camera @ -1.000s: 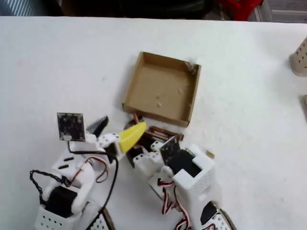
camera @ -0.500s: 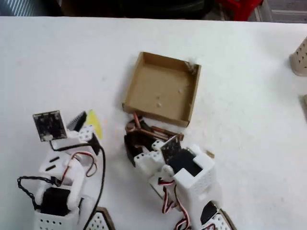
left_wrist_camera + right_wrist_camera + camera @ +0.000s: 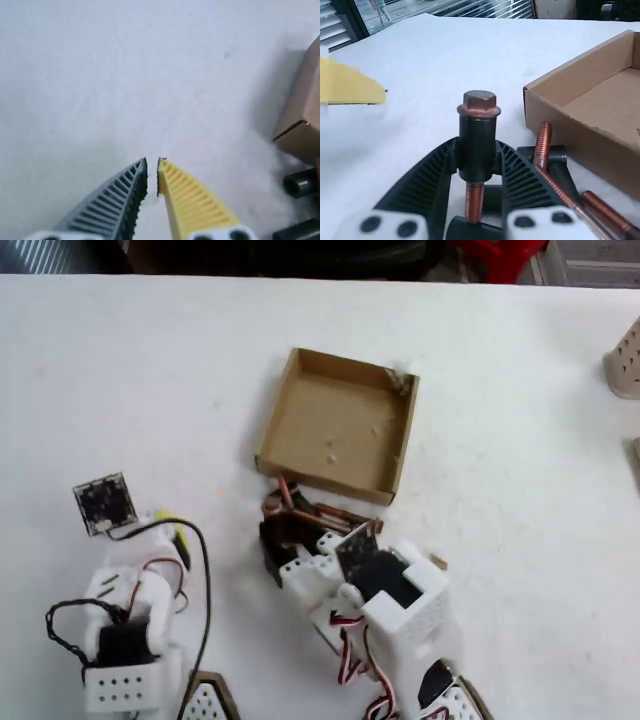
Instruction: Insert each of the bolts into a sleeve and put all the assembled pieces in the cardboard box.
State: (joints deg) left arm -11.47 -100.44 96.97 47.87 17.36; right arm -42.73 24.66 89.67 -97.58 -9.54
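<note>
Right end effector (image 3: 476, 155) clamped on a sleeve (image 3: 476, 137) with a bolt (image 3: 479, 104) through it.
The pair sits near the box (image 3: 555, 112), by loose bolts (image 3: 543, 142) on the counter (image 3: 100, 75). The left end effector (image 3: 152, 172) is well apart from them, tips nearly together.

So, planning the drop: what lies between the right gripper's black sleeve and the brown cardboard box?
Loose copper bolts and a spare black sleeve, shown in the right wrist view.
</note>
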